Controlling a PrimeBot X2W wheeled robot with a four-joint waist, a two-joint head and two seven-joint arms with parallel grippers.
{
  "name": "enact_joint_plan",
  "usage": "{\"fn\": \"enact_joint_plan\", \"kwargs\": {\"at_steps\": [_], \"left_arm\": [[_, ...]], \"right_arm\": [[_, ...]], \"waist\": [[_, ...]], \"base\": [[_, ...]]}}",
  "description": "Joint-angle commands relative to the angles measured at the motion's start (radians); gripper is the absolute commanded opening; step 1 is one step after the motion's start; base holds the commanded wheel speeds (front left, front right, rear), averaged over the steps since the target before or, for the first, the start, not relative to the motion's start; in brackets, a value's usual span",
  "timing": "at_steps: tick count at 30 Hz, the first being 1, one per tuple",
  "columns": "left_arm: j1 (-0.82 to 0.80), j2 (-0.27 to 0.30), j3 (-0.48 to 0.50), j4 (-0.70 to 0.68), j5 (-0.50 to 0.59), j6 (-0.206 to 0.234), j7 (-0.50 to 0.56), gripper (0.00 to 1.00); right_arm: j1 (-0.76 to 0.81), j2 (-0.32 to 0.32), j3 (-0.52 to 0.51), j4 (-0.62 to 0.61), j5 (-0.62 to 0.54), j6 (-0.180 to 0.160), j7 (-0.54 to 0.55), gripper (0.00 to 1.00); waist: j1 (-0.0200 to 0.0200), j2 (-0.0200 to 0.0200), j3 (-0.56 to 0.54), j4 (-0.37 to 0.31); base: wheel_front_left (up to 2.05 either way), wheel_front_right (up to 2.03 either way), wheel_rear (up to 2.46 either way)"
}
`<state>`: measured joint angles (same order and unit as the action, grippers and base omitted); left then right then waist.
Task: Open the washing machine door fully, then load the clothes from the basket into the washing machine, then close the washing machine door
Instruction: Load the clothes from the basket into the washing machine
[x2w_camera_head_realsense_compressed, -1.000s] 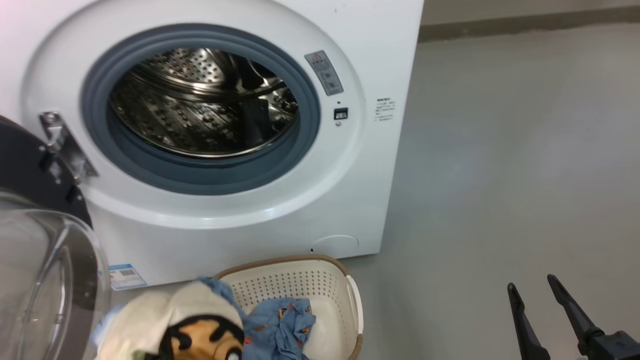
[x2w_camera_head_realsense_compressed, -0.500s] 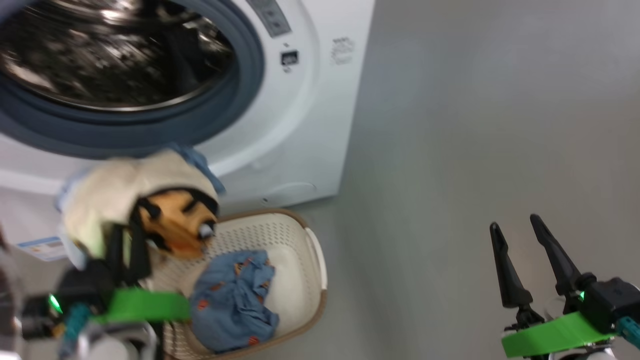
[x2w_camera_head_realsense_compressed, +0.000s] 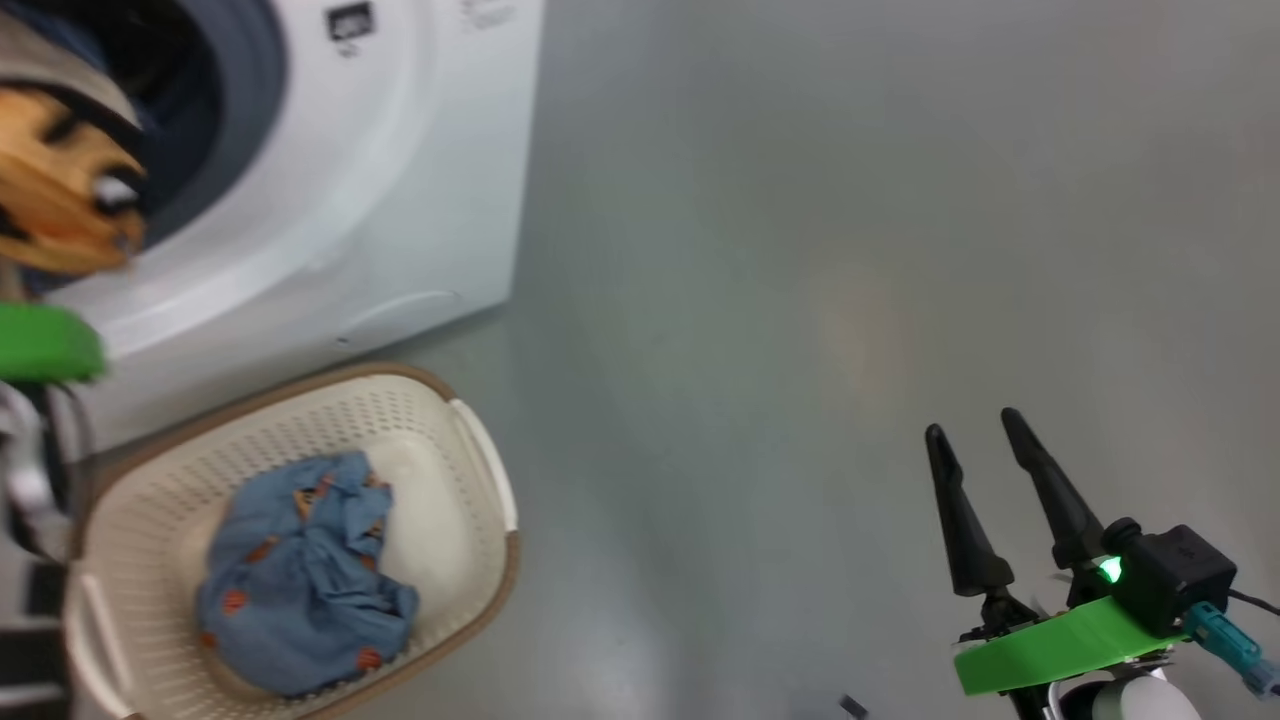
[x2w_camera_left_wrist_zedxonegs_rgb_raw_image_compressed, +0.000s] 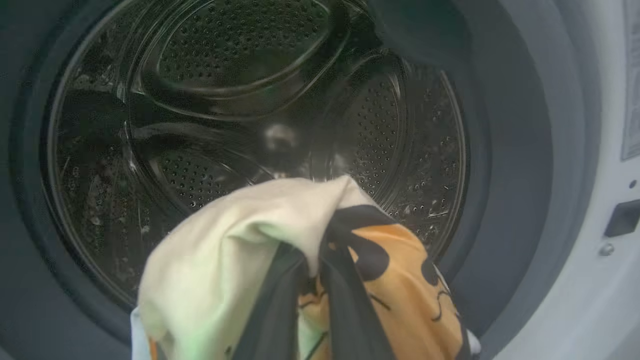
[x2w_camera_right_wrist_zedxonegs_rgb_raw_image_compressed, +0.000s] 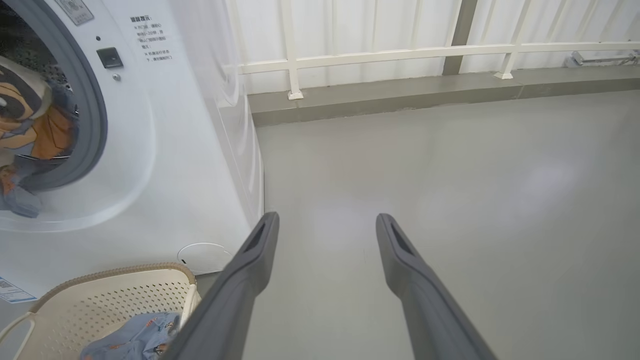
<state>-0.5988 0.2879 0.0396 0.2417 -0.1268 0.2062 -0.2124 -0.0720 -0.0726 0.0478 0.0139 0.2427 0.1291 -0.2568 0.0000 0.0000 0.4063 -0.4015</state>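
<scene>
The washing machine (x2w_camera_head_realsense_compressed: 400, 200) stands at the upper left with its steel drum (x2w_camera_left_wrist_zedxonegs_rgb_raw_image_compressed: 250, 110) uncovered; its door is out of view. My left gripper (x2w_camera_left_wrist_zedxonegs_rgb_raw_image_compressed: 312, 272) is shut on a cream garment with a black-and-orange face (x2w_camera_left_wrist_zedxonegs_rgb_raw_image_compressed: 240, 260), held at the mouth of the drum just inside the grey gasket (x2w_camera_left_wrist_zedxonegs_rgb_raw_image_compressed: 505, 150). This same garment (x2w_camera_head_realsense_compressed: 60, 190) shows at the left edge of the head view. A light blue garment with orange prints (x2w_camera_head_realsense_compressed: 300, 575) lies in the basket (x2w_camera_head_realsense_compressed: 480, 470) on the floor before the machine. My right gripper (x2w_camera_head_realsense_compressed: 975, 440) hangs open over bare floor, far to the right.
Grey floor (x2w_camera_head_realsense_compressed: 800, 300) stretches to the right of the machine. A white railing (x2w_camera_right_wrist_zedxonegs_rgb_raw_image_compressed: 400, 50) above a low kerb runs along the back. A blue label sticker (x2w_camera_right_wrist_zedxonegs_rgb_raw_image_compressed: 10, 290) sits low on the machine front.
The head camera has swung right and down. My left gripper has carried the cream garment from above the basket to the drum opening. The right gripper stays open.
</scene>
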Motion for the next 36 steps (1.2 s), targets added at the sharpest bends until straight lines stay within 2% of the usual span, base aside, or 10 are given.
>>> {"fn": "enact_joint_plan", "kwargs": {"at_steps": [1,10,18,23,30,36], "left_arm": [[-0.057,0.073,0.039,0.011,0.014,-0.004,-0.001,0.0],[-0.266,0.158,0.048,0.17,0.038,-0.003,-0.023,0.0],[-0.485,0.15,-0.029,0.255,0.084,-0.014,-0.045,0.0],[-0.59,0.129,-0.053,0.206,0.095,-0.01,-0.049,0.0],[-0.668,0.12,-0.081,0.161,0.104,-0.033,-0.049,0.0],[-0.73,0.124,-0.088,0.106,0.12,-0.018,-0.049,0.0]], "right_arm": [[-0.019,-0.011,0.026,-0.015,0.011,0.002,-0.005,1.0],[-0.005,-0.044,0.039,-0.009,0.03,0.002,-0.005,1.0],[0.018,-0.073,0.022,-0.017,0.057,0.002,-0.005,1.0],[0.016,-0.085,0.018,-0.025,0.069,0.002,-0.005,1.0],[0.021,-0.087,0.002,-0.034,0.095,0.002,-0.005,1.0],[0.016,-0.089,-0.004,-0.036,0.109,0.002,-0.005,1.0]], "waist": [[0.0,0.0,0.102,-0.1],[0.0,0.0,0.175,-0.112],[0.0,0.0,0.264,-0.064],[0.0,0.0,0.313,-0.043],[0.0,0.0,0.352,-0.035],[0.0,0.0,0.38,-0.032]], "base": [[0.0,0.0,0.0],[0.0,0.0,0.0],[0.0,0.0,0.0],[0.0,0.0,0.0],[0.0,0.0,0.0],[0.0,0.0,0.0]]}}
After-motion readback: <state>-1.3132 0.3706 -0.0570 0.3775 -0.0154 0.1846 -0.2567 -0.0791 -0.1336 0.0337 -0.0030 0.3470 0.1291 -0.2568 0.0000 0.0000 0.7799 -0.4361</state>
